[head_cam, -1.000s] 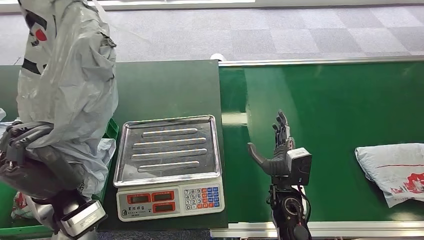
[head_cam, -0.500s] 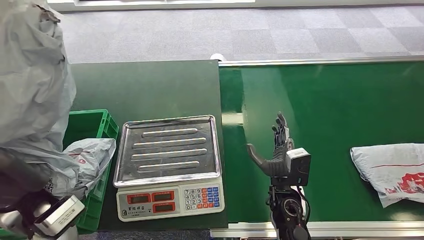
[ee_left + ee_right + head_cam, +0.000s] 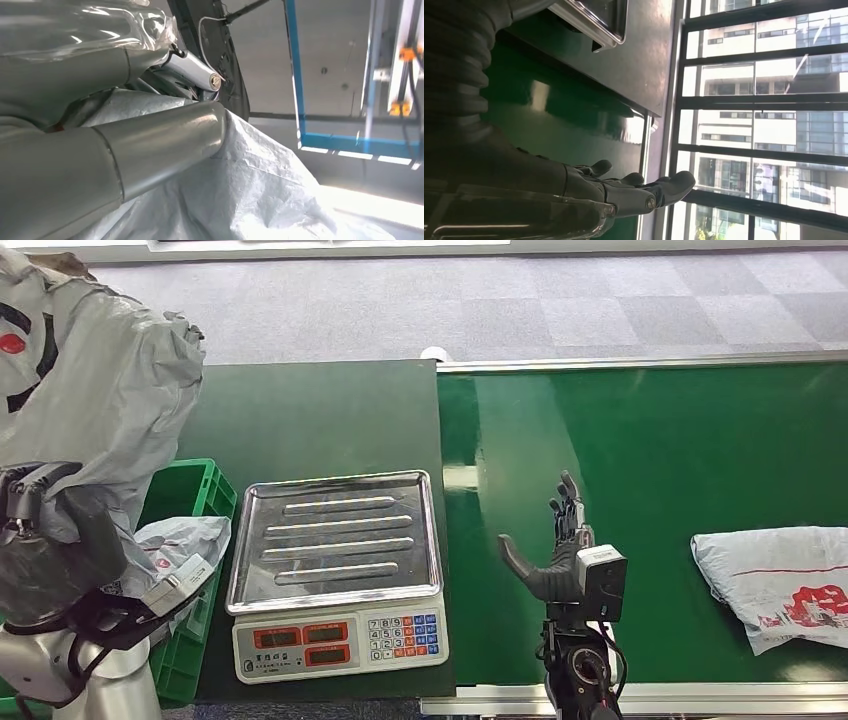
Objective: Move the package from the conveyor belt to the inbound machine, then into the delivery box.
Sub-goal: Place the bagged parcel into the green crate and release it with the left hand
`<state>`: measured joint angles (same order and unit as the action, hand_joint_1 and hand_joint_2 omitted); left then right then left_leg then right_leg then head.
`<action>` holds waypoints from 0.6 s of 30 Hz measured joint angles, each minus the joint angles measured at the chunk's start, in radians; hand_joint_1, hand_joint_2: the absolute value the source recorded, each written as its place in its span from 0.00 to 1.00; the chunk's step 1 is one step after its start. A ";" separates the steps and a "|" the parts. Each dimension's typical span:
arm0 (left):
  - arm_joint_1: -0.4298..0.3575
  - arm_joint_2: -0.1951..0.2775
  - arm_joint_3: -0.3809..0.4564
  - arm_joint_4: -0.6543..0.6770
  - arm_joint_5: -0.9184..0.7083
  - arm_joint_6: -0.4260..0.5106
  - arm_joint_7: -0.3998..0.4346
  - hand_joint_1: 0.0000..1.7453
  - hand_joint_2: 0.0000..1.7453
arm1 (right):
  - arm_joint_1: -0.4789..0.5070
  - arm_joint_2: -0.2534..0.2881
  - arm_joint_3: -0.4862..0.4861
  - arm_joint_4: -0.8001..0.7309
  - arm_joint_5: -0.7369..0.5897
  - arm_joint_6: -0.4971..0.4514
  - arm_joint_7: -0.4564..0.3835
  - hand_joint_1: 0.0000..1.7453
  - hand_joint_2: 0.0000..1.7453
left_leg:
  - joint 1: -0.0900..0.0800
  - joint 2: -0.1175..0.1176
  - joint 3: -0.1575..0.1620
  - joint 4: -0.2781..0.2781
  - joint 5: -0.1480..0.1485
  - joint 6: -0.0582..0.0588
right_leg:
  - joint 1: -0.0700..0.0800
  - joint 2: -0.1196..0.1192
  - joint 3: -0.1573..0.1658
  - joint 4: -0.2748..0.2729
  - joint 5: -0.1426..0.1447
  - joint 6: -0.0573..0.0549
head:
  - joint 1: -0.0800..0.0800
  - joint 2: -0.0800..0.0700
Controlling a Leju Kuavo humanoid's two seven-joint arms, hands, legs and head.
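While the left hand (image 3: 50, 540) grips a grey package (image 3: 100, 390) above the green delivery box (image 3: 190, 640), the right hand (image 3: 555, 550) hovers empty, fingers spread, over the conveyor belt (image 3: 650, 440). Another package (image 3: 780, 580) lies at the belt's right edge, well apart.

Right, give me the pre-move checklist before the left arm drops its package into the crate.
1. Left hand holds the grey package: ok.
2. Package raised above the green crate: ok.
3. Room in the crate: cannot tell; another bag already lies in it.
4. Scale tray bare: ok.
5. Right hand holds nothing, fingers apart, over the conveyor belt: ok.
6. Next package lying on the belt: ok.
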<state>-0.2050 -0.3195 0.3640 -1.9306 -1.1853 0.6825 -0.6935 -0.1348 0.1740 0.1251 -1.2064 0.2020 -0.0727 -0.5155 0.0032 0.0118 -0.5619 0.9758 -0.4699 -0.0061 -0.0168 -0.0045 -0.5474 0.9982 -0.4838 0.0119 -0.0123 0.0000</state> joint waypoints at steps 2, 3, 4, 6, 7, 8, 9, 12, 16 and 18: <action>-0.011 -0.004 0.046 0.014 -0.022 0.000 0.000 1.00 0.00 | 0.001 0.000 0.000 -0.001 0.003 0.001 0.002 0.00 1.00 | 0.000 0.000 0.000 0.000 0.000 0.000 | 0.000 0.000 0.000 0.000 0.000 0.000 | 0.000 0.000; -0.015 -0.005 0.068 0.021 -0.028 0.000 0.000 1.00 0.00 | 0.001 0.000 0.000 -0.001 0.004 0.001 0.002 0.00 1.00 | 0.000 0.000 0.000 0.000 0.000 0.000 | 0.000 0.000 -0.001 0.000 0.000 0.000 | 0.000 0.000; -0.017 -0.006 0.084 0.026 -0.031 0.000 0.000 1.00 0.00 | 0.002 0.000 0.000 -0.002 0.005 0.001 0.003 0.00 1.00 | 0.000 0.000 0.000 0.000 0.000 0.000 | 0.000 0.000 -0.001 0.000 0.000 0.000 | 0.000 0.000; -0.021 -0.008 0.111 0.036 -0.040 0.000 0.000 1.00 0.00 | 0.002 0.000 0.000 -0.003 0.008 0.001 0.005 0.00 1.00 | 0.000 0.000 0.000 0.000 0.000 0.000 | 0.000 0.000 -0.001 0.000 0.000 0.000 | 0.000 0.000; -0.024 -0.008 0.126 0.041 -0.047 0.000 0.000 1.00 0.00 | 0.003 0.001 -0.001 -0.004 0.011 0.001 0.007 0.00 1.00 | 0.000 0.000 -0.001 0.000 0.000 0.000 | 0.000 0.000 -0.001 0.000 0.000 0.000 | 0.000 0.000; -0.028 -0.009 0.144 0.045 -0.054 0.000 0.000 1.00 0.00 | 0.004 0.002 -0.001 -0.005 0.013 0.002 0.009 0.00 1.00 | 0.000 0.000 -0.001 0.000 0.000 0.000 | 0.000 0.000 -0.001 0.000 0.000 0.000 | 0.000 0.000; -0.033 -0.009 0.165 0.049 -0.061 0.000 0.000 1.00 0.00 | 0.006 0.002 -0.001 -0.006 0.016 0.002 0.011 0.00 1.00 | 0.000 0.000 -0.001 0.000 0.000 0.000 | 0.000 0.000 -0.001 0.000 0.000 0.000 | 0.000 0.000; -0.045 -0.011 0.226 0.060 -0.081 0.000 0.001 1.00 0.00 | 0.008 0.004 -0.004 -0.008 0.022 0.005 0.013 0.00 1.00 | 0.000 0.000 -0.001 0.000 0.000 0.000 | 0.000 0.000 -0.001 0.000 0.000 0.000 | 0.000 0.000; -0.051 -0.014 0.274 0.089 -0.157 0.000 0.043 1.00 0.00 | 0.011 0.006 -0.008 -0.010 0.029 0.004 0.015 0.00 1.00 | 0.000 0.000 -0.001 0.000 0.000 0.000 | 0.000 0.000 -0.001 0.000 0.000 0.000 | 0.000 0.000; -0.050 -0.016 0.272 0.108 -0.223 0.000 0.108 1.00 0.00 | 0.011 0.006 -0.010 -0.010 0.031 0.006 0.015 0.00 1.00 | 0.000 0.000 -0.001 0.000 0.000 0.000 | 0.000 0.000 -0.001 0.000 0.000 0.000 | 0.000 0.000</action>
<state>-0.2553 -0.3352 0.6363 -1.8222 -1.4080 0.6825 -0.5853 -0.1239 0.1799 0.1153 -1.2166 0.2331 -0.0664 -0.5001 0.0032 0.0117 -0.5626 0.9758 -0.4699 -0.0061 -0.0168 -0.0046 -0.5483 0.9981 -0.4839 0.0120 -0.0124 0.0000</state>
